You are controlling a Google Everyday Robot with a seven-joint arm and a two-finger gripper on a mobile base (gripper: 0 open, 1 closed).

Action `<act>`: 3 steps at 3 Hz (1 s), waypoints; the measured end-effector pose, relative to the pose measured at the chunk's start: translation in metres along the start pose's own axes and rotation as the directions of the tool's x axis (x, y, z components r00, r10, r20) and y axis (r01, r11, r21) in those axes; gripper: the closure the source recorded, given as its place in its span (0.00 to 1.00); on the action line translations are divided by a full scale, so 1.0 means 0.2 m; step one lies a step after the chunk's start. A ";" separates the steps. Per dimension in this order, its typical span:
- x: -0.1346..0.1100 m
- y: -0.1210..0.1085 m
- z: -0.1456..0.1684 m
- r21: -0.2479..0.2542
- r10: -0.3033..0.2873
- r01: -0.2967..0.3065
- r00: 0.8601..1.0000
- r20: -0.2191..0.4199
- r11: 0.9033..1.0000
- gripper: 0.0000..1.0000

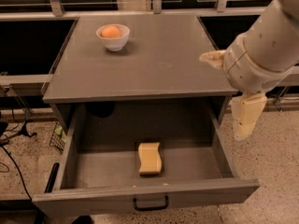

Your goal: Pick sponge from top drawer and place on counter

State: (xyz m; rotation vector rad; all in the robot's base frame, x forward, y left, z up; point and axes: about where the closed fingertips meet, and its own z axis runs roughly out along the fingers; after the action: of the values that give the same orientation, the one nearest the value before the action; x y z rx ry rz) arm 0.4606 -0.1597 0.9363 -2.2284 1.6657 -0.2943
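**Reaching the sponge in the open drawer**

In the camera view, the top drawer (140, 197) stands pulled out below the bench (159, 64). The sponge (150, 158) lies flat on the drawer's floor, near the front panel and roughly midway between the side walls, with its wavy long edges running front to back. The pincer (246, 118) hangs outside the drawer, beyond its right wall and above the bench's right front corner. It is fully open. The sponge is not in it, and we see nothing else in it.

We judge the step in hand to be the approach. To do it well, we carry the pincer left over the right wall, high enough to clear the rim and forward of the bench's front edge. We then come straight down over the sponge's middle and close across its narrow width, on the wavy edges. The foam probably gives, so a gentle squeeze should do. The white bowl (112, 40) holding the orange fruit (110, 31) sits far back on the bench, well apart from our path.
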 end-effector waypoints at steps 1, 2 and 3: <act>0.00 0.00 -0.01 0.004 -0.080 0.080 0.997 0.000 0.997 0.00; 0.00 0.00 -0.01 0.004 -0.080 0.080 0.997 -0.001 0.997 0.00; -0.06 -0.01 -0.03 0.026 -0.231 0.232 0.972 -0.044 0.972 0.00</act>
State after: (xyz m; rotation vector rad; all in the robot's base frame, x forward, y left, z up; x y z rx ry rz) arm 0.4570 -0.1488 0.9435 -2.4099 1.4097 -0.4232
